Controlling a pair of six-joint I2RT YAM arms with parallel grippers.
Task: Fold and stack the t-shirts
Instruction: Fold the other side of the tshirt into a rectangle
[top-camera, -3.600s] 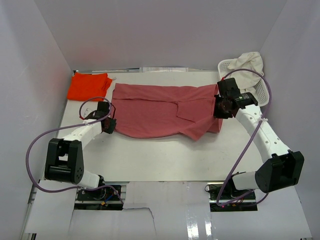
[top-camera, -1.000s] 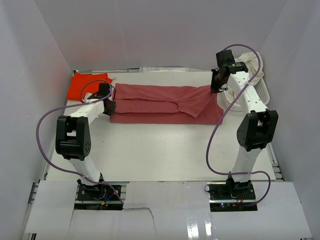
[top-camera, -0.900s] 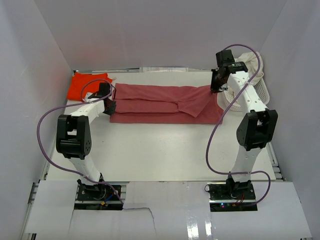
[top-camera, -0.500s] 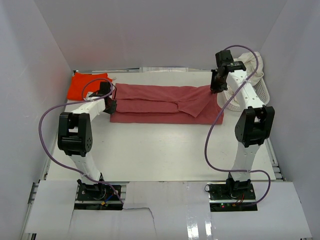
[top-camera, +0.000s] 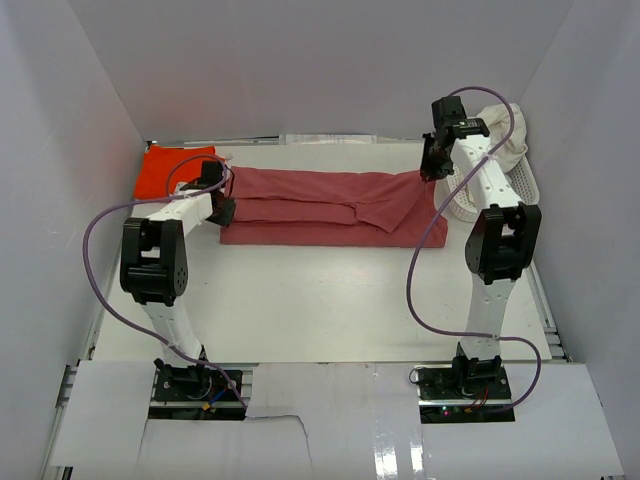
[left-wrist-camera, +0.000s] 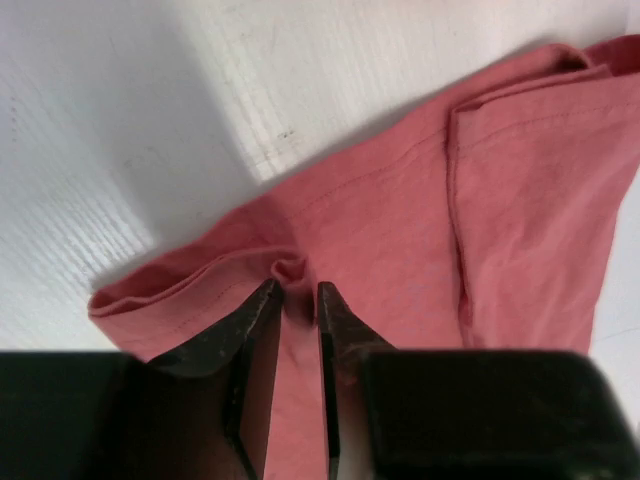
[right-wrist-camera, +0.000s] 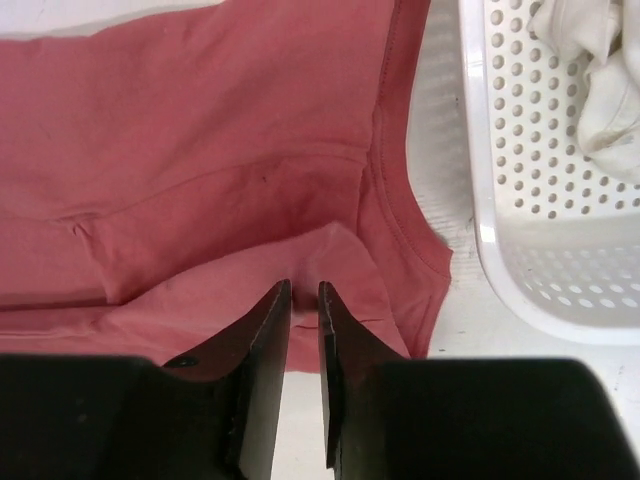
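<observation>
The dusty rose-red t-shirt (top-camera: 330, 205) lies folded into a long band across the far half of the table. My left gripper (top-camera: 222, 196) is opening on a pinch of its left edge (left-wrist-camera: 292, 272). My right gripper (top-camera: 430, 168) is opening on a fold at its right end (right-wrist-camera: 305, 268). The bright orange-red t-shirt (top-camera: 172, 170) lies folded at the far left corner. The cream-white t-shirt (top-camera: 500, 125) hangs over the basket, and also shows in the right wrist view (right-wrist-camera: 600, 70).
A white plastic lattice basket (top-camera: 500, 185) stands at the far right, close beside my right arm; its wall (right-wrist-camera: 520, 200) is just right of the shirt's end. White walls enclose the table on three sides. Purple cables loop from both arms.
Since 3.6 s ago both grippers carried the shirt's near edge toward the back, folding it into a narrow band. Over the last second both arms crept slightly farther back.
</observation>
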